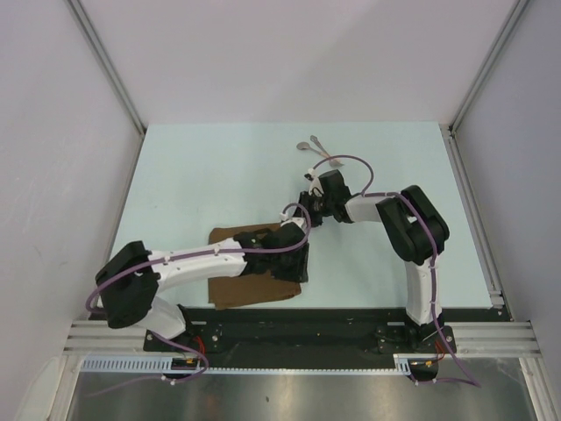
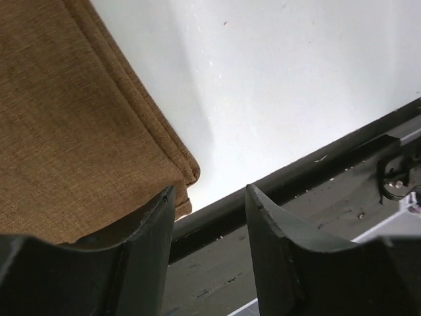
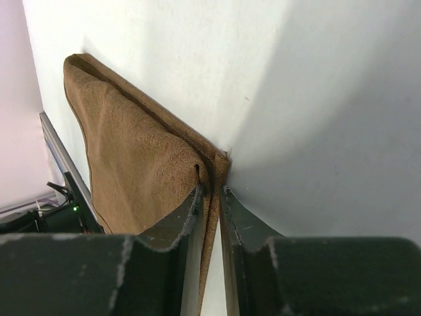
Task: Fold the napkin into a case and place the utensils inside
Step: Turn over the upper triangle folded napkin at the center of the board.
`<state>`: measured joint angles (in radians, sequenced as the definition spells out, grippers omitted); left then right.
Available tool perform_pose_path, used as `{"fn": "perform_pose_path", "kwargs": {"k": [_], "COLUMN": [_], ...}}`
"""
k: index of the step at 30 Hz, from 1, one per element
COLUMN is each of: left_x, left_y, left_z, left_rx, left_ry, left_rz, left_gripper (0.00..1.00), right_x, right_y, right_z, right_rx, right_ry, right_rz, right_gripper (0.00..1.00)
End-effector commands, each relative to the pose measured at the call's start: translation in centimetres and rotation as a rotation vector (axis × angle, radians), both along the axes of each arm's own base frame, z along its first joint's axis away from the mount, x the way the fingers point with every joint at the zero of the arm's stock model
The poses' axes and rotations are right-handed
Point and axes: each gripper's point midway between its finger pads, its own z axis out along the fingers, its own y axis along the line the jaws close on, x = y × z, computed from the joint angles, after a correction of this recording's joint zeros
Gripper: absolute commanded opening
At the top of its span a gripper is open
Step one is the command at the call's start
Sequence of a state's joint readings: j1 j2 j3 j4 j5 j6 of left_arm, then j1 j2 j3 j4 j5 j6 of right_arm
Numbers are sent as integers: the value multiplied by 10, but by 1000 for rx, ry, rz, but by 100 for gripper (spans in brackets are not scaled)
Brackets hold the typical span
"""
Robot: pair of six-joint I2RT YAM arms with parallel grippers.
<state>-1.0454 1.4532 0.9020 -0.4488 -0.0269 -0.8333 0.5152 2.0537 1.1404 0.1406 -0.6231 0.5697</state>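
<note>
The right hand [image 3: 212, 192] is clenched on a folded corner of the napkin [image 3: 131, 151], with the stacked layers pinched between its fingers. The left hand [image 2: 210, 191] is released, nothing between its fingers; one finger sits over the napkin's near corner, close to the bench edge. The napkin lies folded on the near side of the bench [image 1: 202, 175], left of the middle. The utensils [image 1: 316, 147] lie together toward the far side, well apart from the napkin and not yet inside it.

Risks, as we judge them:
- The soft layers may slide out of the pinch, so the fold opens.
- With the left hand not pressing, a pull may drag the whole cloth.
- The near corner could slip over the bench edge onto the black rail [image 1: 298, 313].

The bench is pale, smooth and matte. Plain light walls [image 1: 53, 132] close it in on three sides.
</note>
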Motion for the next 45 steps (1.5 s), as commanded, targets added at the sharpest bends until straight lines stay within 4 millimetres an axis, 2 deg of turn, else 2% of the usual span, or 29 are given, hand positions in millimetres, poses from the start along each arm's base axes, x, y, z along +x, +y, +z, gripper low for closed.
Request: {"fn": "perform_pose_path", "kwargs": {"k": [1, 3, 5, 9, 13, 18, 22, 29, 37, 40, 42, 45], "left_x": [3, 1, -2, -7, -13, -20, -13, -11, -13, -14, -14, -17], "left_y": [-2, 1, -3, -5, 8, 3, 0, -3, -2, -1, 0, 2], "left_z": [-8, -15, -11, -6, -19, -27, -27, -31, -34, -33, -32, -36], "left_rx": [119, 170, 168, 163, 236, 233, 247, 269, 278, 275, 275, 277], "left_ry": [-30, -33, -49, -79, -58, -27, -51, -52, -50, -52, -51, -40], "left_rz": [-46, -60, -83, -96, -96, -115, -116, -137, -164, -171, -166, -166], "left_gripper": [51, 49, 45, 46, 47, 44, 32, 30, 11, 13, 23, 27], "right_x": [5, 4, 2, -2, -3, -2, -3, -3, -5, -5, -5, -5], "right_y": [6, 5, 6, 7, 8, 10, 8, 5, 6, 5, 6, 6], "right_z": [-3, -5, -6, -6, -6, -5, -4, -2, -5, -3, -2, -2], "right_rx": [-6, -7, -4, 3, 9, 14, 13, 11, 17, 20, 21, 22], "right_ry": [-12, -6, -3, 3, 1, 0, 1, -4, 6, 6, 6, 5], "right_rz": [2, -1, 5, 13, 15, 16, 16, 12, 10, 10, 9, 9], "right_gripper": [20, 20, 20, 16, 14, 13, 11, 10, 9, 10, 9, 9]}}
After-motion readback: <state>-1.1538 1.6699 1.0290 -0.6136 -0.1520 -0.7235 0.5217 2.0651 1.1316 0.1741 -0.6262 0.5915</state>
